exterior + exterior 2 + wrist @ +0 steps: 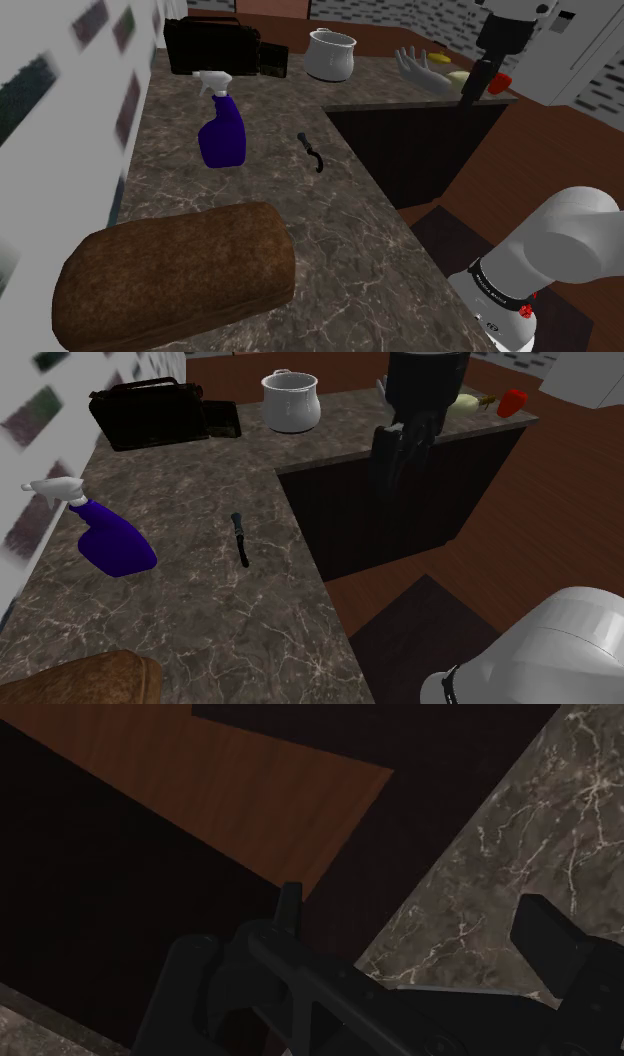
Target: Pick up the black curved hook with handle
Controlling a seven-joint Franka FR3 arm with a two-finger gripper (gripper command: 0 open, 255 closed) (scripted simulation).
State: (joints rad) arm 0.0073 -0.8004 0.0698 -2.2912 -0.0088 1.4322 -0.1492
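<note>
Here, black hook (312, 153) on counter (340, 240), end effector (467, 100) splayed, well apart.

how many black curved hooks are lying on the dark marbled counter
1. The black curved hook with handle lies on the dark marbled countertop, between the blue spray bottle and the counter's inner edge. More could hide behind the black boxy case.

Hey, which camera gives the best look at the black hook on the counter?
The shoulder view: the hook lies unobstructed on the counter, its curved end readable. The second exterior view shows the hook as a thin, nearly straight bar. The wrist view faces the counter's edge and floor.
</note>
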